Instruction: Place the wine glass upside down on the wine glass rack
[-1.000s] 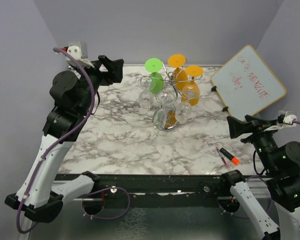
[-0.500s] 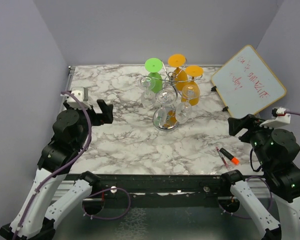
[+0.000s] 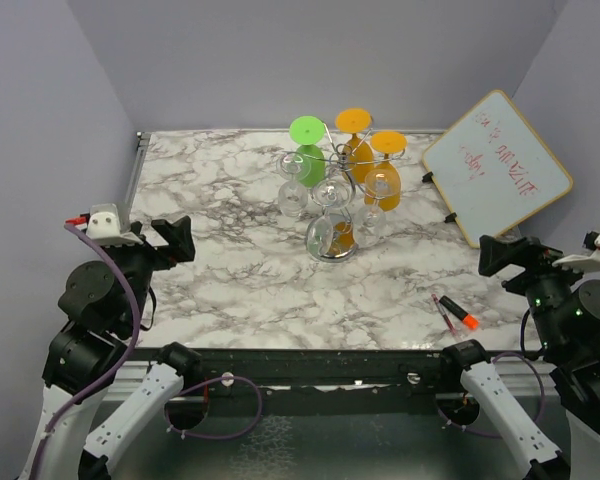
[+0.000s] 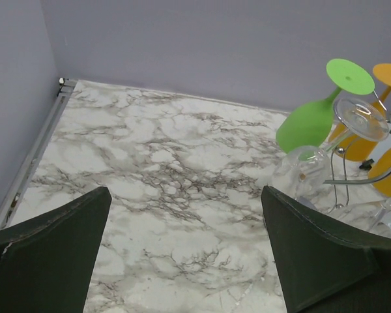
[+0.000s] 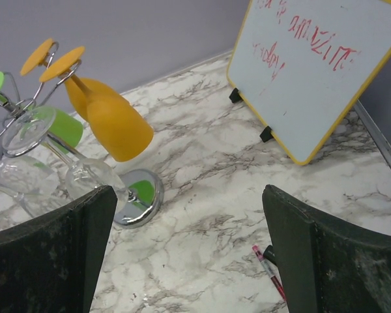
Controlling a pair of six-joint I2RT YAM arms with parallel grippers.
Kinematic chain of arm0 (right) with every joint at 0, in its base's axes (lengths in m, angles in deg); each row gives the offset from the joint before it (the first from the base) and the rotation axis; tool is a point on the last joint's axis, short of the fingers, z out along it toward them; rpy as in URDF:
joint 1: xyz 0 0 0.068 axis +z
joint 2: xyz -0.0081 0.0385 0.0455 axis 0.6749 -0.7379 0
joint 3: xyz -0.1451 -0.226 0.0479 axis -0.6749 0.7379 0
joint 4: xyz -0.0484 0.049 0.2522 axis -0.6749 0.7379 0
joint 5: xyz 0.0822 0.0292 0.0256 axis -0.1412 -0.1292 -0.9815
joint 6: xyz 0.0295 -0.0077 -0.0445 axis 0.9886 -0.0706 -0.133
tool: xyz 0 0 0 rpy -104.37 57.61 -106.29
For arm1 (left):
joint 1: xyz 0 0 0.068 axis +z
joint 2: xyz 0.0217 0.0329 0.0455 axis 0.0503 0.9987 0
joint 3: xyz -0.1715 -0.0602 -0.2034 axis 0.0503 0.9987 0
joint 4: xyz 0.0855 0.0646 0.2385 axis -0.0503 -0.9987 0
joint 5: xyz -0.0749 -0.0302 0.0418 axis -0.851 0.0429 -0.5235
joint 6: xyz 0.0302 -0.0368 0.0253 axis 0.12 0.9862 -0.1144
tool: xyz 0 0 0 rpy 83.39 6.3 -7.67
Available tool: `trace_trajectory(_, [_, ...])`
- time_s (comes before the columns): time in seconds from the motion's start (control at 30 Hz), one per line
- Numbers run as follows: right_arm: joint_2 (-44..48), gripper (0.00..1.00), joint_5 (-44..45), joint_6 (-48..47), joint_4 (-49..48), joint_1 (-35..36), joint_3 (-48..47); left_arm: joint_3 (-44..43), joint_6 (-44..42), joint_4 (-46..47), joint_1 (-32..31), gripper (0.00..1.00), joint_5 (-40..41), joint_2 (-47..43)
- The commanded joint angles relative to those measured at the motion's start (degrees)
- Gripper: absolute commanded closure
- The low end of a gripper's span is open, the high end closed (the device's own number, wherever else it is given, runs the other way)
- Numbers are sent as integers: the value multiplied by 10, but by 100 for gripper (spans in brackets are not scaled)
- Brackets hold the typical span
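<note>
The chrome wine glass rack (image 3: 332, 250) stands at the back middle of the marble table. Several glasses hang upside down on its hooks: a green one (image 3: 307, 152), two orange ones (image 3: 383, 170) and clear wine glasses (image 3: 293, 195). My left gripper (image 3: 178, 238) is open and empty, high over the table's left side, far from the rack. My right gripper (image 3: 497, 256) is open and empty at the right side. The left wrist view shows the green glass (image 4: 309, 120) and a clear glass (image 4: 306, 173). The right wrist view shows the rack's round base (image 5: 140, 195) and an orange glass (image 5: 114, 124).
A yellow-framed whiteboard (image 3: 495, 165) leans at the back right; it also shows in the right wrist view (image 5: 313, 65). An orange-capped marker (image 3: 460, 315) and a thin pen lie near the front right. Purple walls close in the table on three sides.
Both arms have pulled back toward the near edge. The left gripper has moved from the back left down to the near left side. The right gripper has drawn back slightly. The glasses stay on the rack.
</note>
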Motion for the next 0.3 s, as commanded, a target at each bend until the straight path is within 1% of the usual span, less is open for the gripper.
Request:
trace_trajectory(0.0, [3, 0, 14, -8, 19, 1, -16, -29, -21, -24, 0, 1, 32, -7])
trace_trajectory(0.27, [0, 0, -3, -7, 13, 1, -3, -26, -15, -31, 0, 1, 35, -8])
